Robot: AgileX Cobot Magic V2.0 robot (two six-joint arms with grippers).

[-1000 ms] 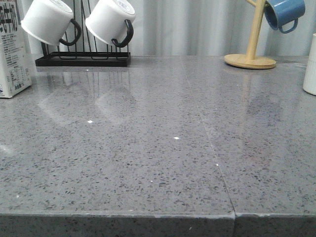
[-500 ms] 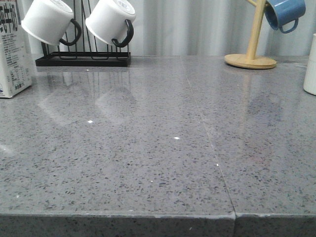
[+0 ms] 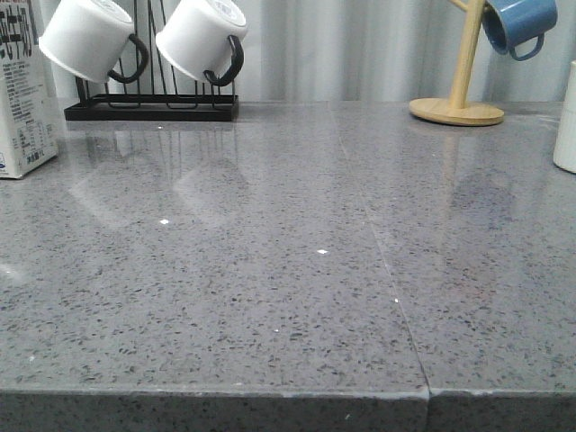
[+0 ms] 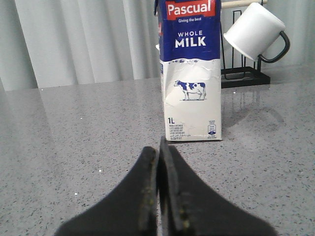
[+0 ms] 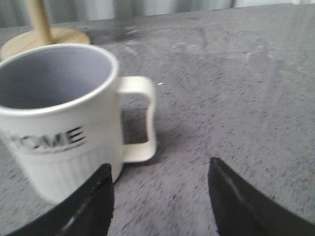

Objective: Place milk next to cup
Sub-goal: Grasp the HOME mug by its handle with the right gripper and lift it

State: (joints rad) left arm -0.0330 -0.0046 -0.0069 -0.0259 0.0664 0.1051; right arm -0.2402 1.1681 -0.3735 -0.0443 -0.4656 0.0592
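Note:
The milk carton (image 4: 191,73), white with a dark blue top, "WHOLE MILK" lettering and a cow picture, stands upright on the grey counter; in the front view its edge (image 3: 22,99) shows at the far left. My left gripper (image 4: 159,147) is shut and empty, a short way in front of the carton. The white "HOME" cup (image 5: 61,118) stands upright with its handle towards the open counter; in the front view only its edge (image 3: 566,121) shows at the far right. My right gripper (image 5: 160,169) is open and empty, close to the cup, one finger (image 5: 93,196) by its base.
A black rack (image 3: 151,106) with two white black-handled mugs (image 3: 200,38) stands at the back left, right of the carton. A wooden mug tree (image 3: 456,110) with a blue mug (image 3: 517,22) stands at the back right. The counter's front edge (image 3: 288,393) is near.

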